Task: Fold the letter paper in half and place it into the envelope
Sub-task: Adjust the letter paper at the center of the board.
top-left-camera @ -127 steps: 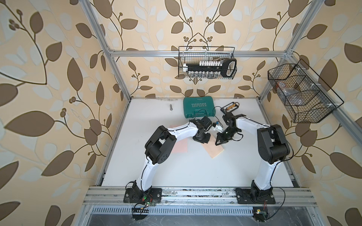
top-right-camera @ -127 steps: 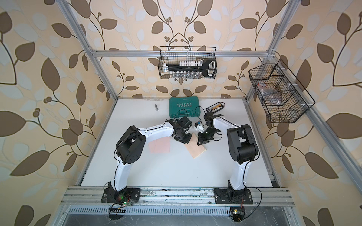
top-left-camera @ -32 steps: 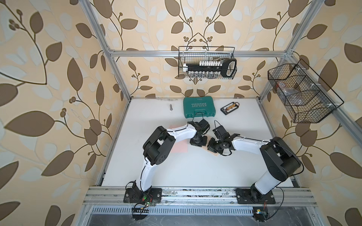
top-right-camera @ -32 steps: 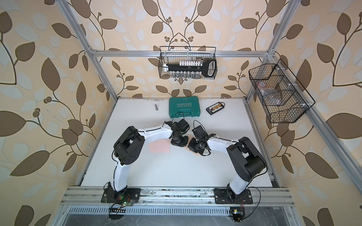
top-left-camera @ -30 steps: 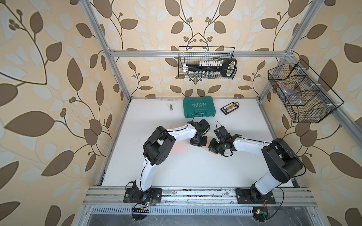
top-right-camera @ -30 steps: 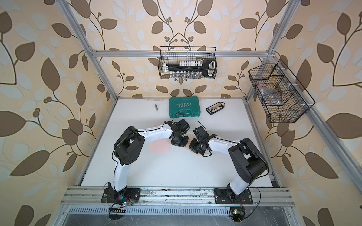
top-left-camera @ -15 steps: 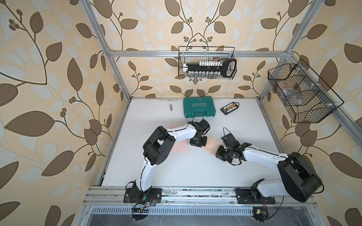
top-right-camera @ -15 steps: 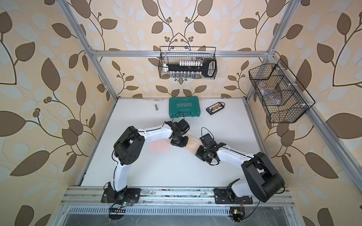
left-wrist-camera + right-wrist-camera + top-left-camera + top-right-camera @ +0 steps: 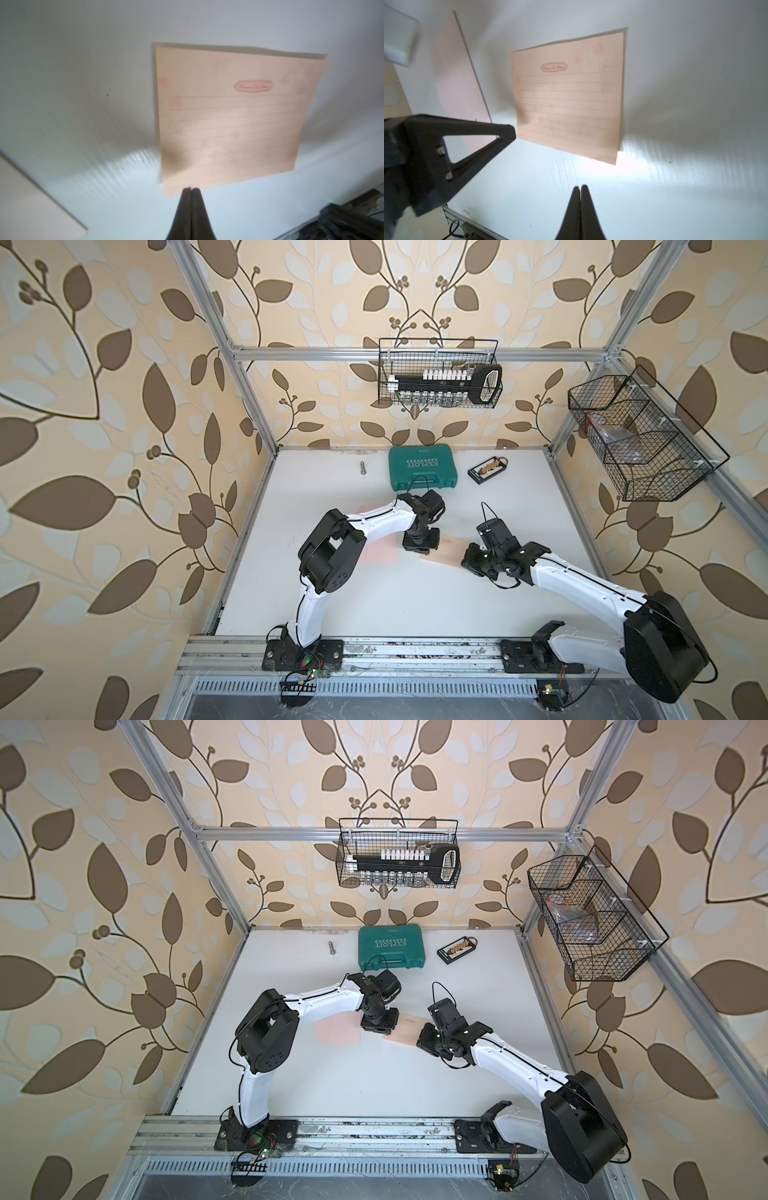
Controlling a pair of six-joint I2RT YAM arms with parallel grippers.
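The letter paper (image 9: 444, 551) (image 9: 402, 1031) lies on the white table folded into a cream, lined rectangle with a pink label (image 9: 253, 86) (image 9: 554, 67); a second layer shows along its edges. The pink envelope (image 9: 379, 562) (image 9: 337, 1032) (image 9: 456, 83) lies flat just left of it, partly under the left arm. My left gripper (image 9: 419, 546) (image 9: 191, 188) points down, shut, with its tips on the paper's left edge. My right gripper (image 9: 468, 562) (image 9: 580, 186) is shut and empty, low over the bare table just off the paper's right edge.
A green tool case (image 9: 423, 467), a small black bit holder (image 9: 488, 470) and a bolt (image 9: 363, 467) lie at the back of the table. Wire baskets hang on the back wall (image 9: 440, 379) and the right frame (image 9: 640, 439). An aluminium rail (image 9: 415, 649) runs along the front.
My right gripper has slid from beside the left gripper to the right across the paper and now sits off its right edge. The left gripper has stayed at the paper's left edge.
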